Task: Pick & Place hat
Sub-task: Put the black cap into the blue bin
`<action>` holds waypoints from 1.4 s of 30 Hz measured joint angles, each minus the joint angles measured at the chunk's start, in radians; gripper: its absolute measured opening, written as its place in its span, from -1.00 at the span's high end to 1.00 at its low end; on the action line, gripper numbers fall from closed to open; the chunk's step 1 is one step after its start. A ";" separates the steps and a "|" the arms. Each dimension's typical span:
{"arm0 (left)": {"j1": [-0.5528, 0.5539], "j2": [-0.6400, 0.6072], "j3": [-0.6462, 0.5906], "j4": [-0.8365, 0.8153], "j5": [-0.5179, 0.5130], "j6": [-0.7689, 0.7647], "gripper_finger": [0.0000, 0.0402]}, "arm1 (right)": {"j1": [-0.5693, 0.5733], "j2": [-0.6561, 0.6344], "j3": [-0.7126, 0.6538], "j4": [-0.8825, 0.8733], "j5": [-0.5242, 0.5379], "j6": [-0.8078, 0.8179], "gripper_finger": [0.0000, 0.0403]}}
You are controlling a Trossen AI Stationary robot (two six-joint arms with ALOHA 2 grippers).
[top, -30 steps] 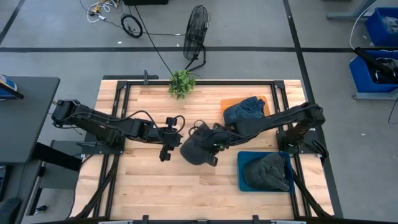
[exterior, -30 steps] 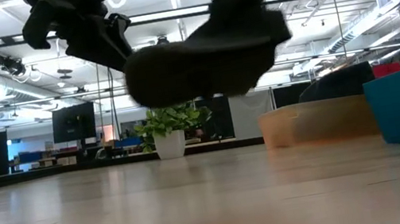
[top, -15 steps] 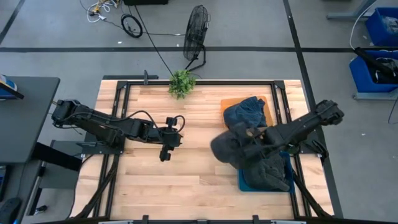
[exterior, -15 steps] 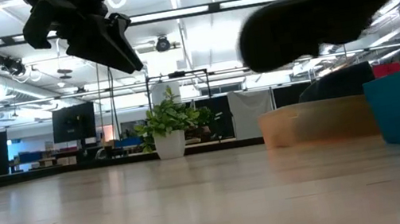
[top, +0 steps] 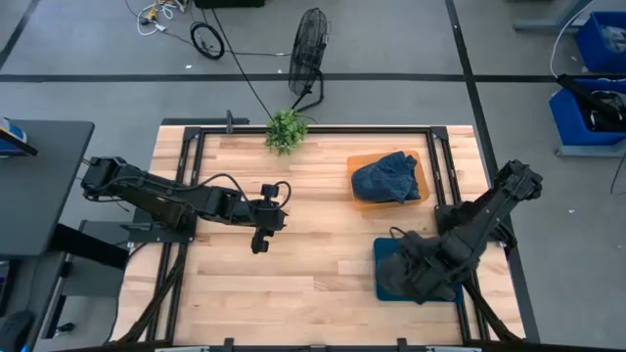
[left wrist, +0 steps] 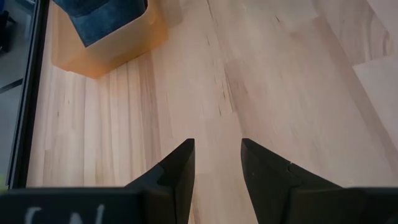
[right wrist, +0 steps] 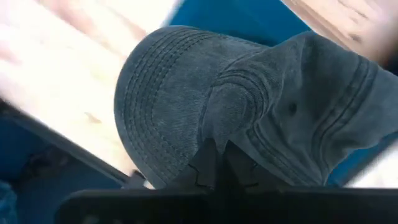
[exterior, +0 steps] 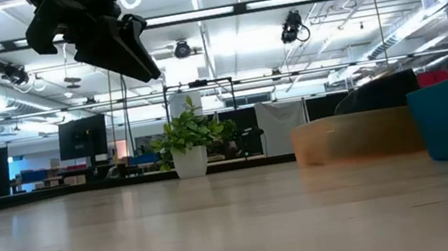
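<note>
Hat (right wrist: 249, 112) in right claw (right wrist: 214, 163)

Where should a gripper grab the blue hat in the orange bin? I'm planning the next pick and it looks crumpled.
Judging from the high view, come straight down on the blue hat: it lies heaped in the orange bin, whose walls block a sideways approach. Pinch a raised fold near the top of the heap, since soft cloth offers no firm edge. The left gripper hovers open nearby.
</note>
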 joint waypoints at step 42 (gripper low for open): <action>0.000 -0.021 0.000 0.015 -0.003 -0.162 0.34 | -0.042 -0.051 -0.299 0.253 -0.120 -0.265 0.11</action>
